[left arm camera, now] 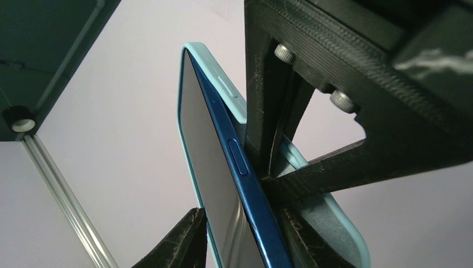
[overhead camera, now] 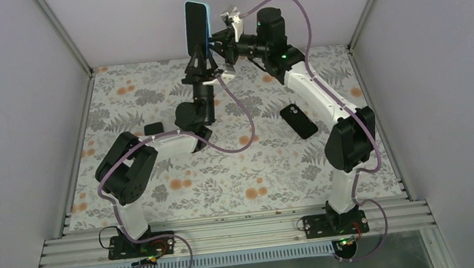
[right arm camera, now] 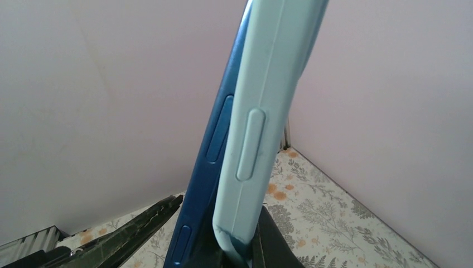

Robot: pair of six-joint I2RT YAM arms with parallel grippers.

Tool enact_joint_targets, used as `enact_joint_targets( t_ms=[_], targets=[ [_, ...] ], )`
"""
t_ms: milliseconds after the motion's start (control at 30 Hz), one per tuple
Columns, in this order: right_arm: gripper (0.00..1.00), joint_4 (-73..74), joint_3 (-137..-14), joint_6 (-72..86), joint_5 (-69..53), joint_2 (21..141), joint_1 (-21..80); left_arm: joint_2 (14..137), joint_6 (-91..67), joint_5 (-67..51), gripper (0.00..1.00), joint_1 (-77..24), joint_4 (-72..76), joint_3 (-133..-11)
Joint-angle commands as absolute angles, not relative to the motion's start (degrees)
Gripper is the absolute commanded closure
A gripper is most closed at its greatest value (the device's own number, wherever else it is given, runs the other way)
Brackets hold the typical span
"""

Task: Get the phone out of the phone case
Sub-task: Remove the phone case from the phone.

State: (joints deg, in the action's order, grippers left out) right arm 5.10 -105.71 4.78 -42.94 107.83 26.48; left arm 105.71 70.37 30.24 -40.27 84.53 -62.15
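- phone (left arm camera: 245, 167), against the right hand (left arm camera: 272, 170): blue frame, smooth, metal look, satin sheen; screen dark, glossy glass.
- phone case (right arm camera: 256, 111), pinched in that hand: pale blue-green, matt, smooth, soft rubbery plastic.
- fingers (left arm camera: 357, 162): black plastic, ridged print layers, rough, matt.
- screws (left arm camera: 284, 53) on the same hand: bright metal, knurled heads.
- surface (overhead camera: 226, 182) below the hand: matt floral print.
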Motion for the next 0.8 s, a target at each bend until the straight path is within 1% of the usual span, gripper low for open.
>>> enact_joint_targets(
  t_ms=[0,200,333,433,500,600,767],
  targets=[
    [0.97,14.17,-101.75,1.06,-57.57,105.95,26.91,103.94,72.40,34.89,0.67,-35.95,104.86,-67.32],
    [0.97,16.66,-102.30,-0.88,-61.51,103.57,26.79,103.78,72.29,35.33,0.76,-35.08,104.81,-65.63],
    [0.97,20.61,-103.62,-3.53,-63.04,103.15,26.80,103.85,72.64,35.78,0.86,-35.06,104.81,-66.34],
    [0.97,22.34,-103.46,-5.54,-62.17,102.32,26.76,103.44,72.14,36.12,0.96,-35.30,104.52,-66.75],
    [0.97,23.30,-103.38,-6.84,-60.10,101.95,26.79,102.28,70.89,36.12,0.98,-35.90,103.51,-66.22],
    [0.97,23.64,-103.32,-7.41,-53.08,101.71,26.71,99.01,66.52,35.82,0.98,-36.65,99.24,-64.22],
    [0.97,25.55,-104.67,-8.61,-39.30,101.83,26.39,91.42,56.01,34.80,0.98,-37.35,84.26,-60.97]
  ],
)
